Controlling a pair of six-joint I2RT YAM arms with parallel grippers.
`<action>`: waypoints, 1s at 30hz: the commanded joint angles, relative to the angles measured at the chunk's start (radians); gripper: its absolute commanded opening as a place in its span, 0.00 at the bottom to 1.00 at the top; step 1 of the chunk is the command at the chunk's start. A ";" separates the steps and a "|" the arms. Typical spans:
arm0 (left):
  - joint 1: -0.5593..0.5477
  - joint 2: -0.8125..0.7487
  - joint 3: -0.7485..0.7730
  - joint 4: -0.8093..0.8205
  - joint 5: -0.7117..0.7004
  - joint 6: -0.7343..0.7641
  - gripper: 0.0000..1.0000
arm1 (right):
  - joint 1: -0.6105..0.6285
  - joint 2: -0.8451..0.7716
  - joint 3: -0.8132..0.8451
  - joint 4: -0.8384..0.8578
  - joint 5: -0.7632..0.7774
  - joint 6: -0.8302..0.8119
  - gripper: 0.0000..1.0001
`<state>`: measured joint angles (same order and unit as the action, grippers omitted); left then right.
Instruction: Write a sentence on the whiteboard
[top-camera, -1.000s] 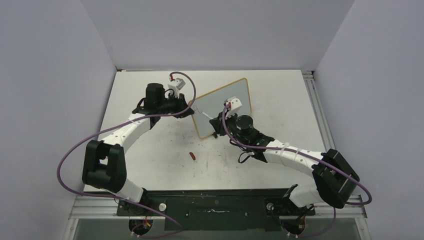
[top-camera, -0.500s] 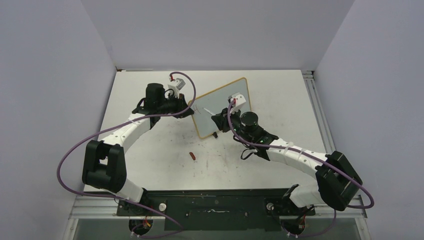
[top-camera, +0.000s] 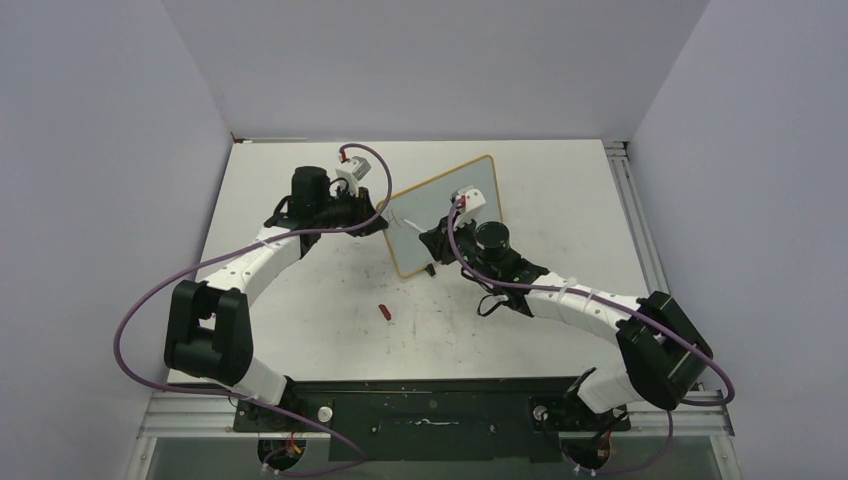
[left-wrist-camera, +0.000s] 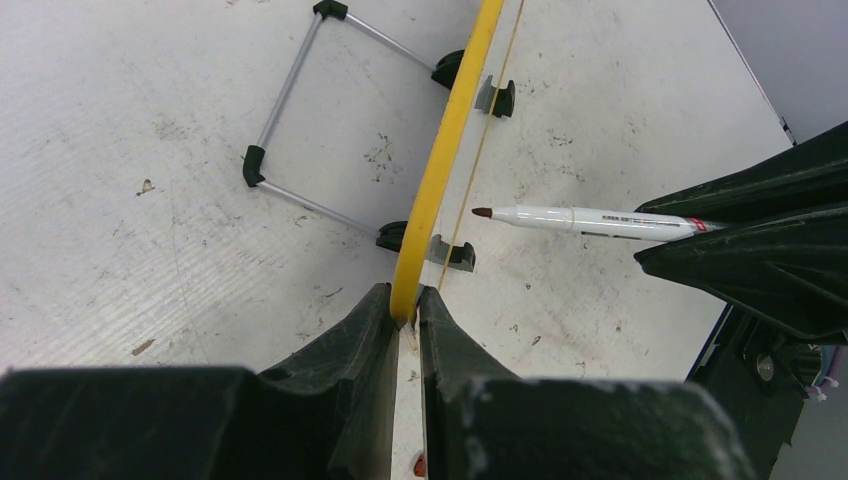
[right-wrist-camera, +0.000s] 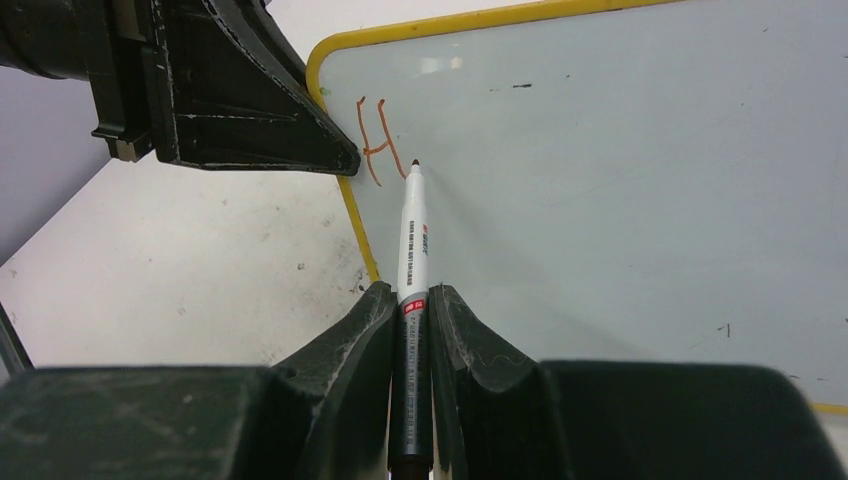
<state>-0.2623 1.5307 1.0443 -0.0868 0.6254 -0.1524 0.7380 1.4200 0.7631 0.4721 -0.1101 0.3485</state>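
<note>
Glossy whiteboard, perhaps plastic-framed

left arm and right arm bend inward; left gripper and right gripper both clamped tight.

The whiteboard is glossy pale white with a yellow frame and one orange-red letter H. The marker is white with a red band and dark tip. The left claw and right claw are black. The counter is white, speckled grey; the cap, red.

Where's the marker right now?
The marker is in the right gripper, tip just right of the red H by the left edge of the whiteboard, right wrist view.
</note>
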 joint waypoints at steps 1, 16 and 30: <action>-0.014 -0.014 0.025 -0.037 -0.012 0.016 0.00 | -0.009 0.014 0.049 0.090 -0.016 0.005 0.05; -0.015 -0.017 0.026 -0.041 -0.011 0.019 0.00 | -0.014 0.044 0.054 0.114 0.015 0.013 0.05; -0.017 -0.018 0.027 -0.043 -0.010 0.020 0.00 | -0.014 0.066 0.069 0.118 -0.013 0.004 0.05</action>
<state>-0.2653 1.5299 1.0443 -0.0879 0.6144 -0.1493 0.7315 1.4700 0.7860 0.5301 -0.1101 0.3550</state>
